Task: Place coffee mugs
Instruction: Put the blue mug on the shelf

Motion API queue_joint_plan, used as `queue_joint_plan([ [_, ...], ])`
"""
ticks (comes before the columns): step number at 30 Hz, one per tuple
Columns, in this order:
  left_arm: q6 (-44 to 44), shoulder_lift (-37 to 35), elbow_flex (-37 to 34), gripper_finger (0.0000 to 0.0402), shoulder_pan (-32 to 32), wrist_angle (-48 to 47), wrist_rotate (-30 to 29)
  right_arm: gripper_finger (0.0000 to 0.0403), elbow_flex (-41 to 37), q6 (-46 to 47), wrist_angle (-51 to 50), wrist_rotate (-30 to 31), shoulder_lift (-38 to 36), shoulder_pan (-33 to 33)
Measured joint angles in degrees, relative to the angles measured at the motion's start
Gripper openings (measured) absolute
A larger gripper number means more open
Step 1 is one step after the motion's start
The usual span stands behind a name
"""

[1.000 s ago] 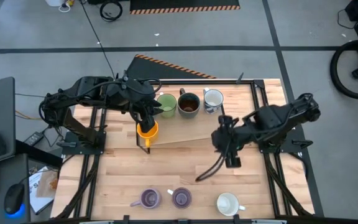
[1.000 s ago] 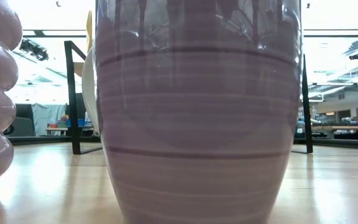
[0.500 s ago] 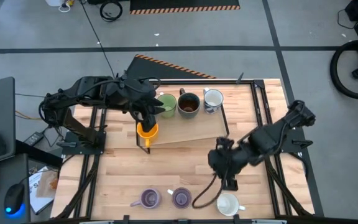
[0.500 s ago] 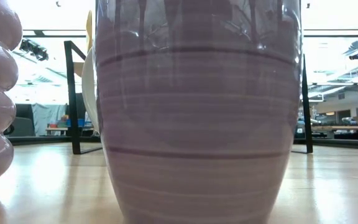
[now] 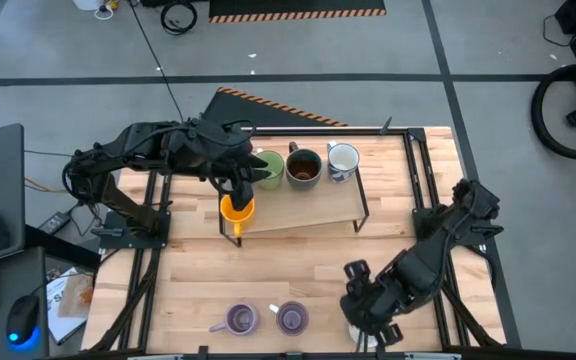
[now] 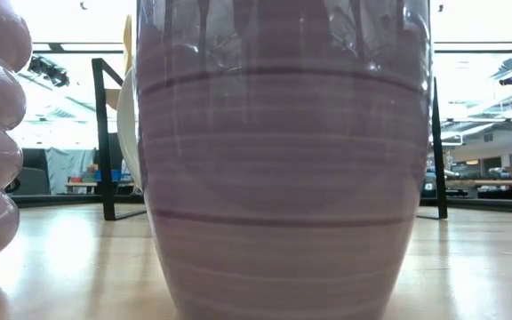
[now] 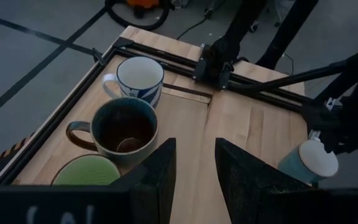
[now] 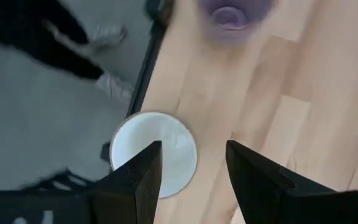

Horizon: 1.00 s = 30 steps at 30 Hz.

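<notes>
Change: right arm has swung from mid-desk to the near right edge; left arm unmoved.
Right tool (image 8: pixel 188 180): fingers spread, holding nothing, poised over the white mug (image 8: pixel 154 154) at the near edge, likely lining up a grasp.
Left tool (image 5: pixel 236 192): held high above the desk; part open and empty.
Placed row: green mug (image 5: pixel 267 168), dark brown mug (image 5: pixel 303 168), second white mug (image 5: pixel 343 159) side by side at the far edge of the desk (image 5: pixel 298 265).
Waiting: two purple mugs (image 5: pixel 241 319), near centre.
</notes>
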Motion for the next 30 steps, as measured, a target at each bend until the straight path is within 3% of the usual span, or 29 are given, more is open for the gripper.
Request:
queue_joint_plan([
  [6, 0.0, 0.0, 0.0, 0.0117, 0.0, 0.0, 0.0, 0.0184, 0.0, -10.1, 0.1, -6.2, 4.0, -0.4],
  [19, 0.1, 0.0, 0.0, 0.0117, 0.0, 0.0, 0.0, 0.0183, -2.0, -25.0, 4.4, -8.9, 7.6, -2.6],
  [30, 0.0, -0.6, 0.0, 0.0117, 1.1, 0.1, 0.0, 0.0182, -8.7, -29.0, 13.1, -12.8, 7.5, -2.3],
])
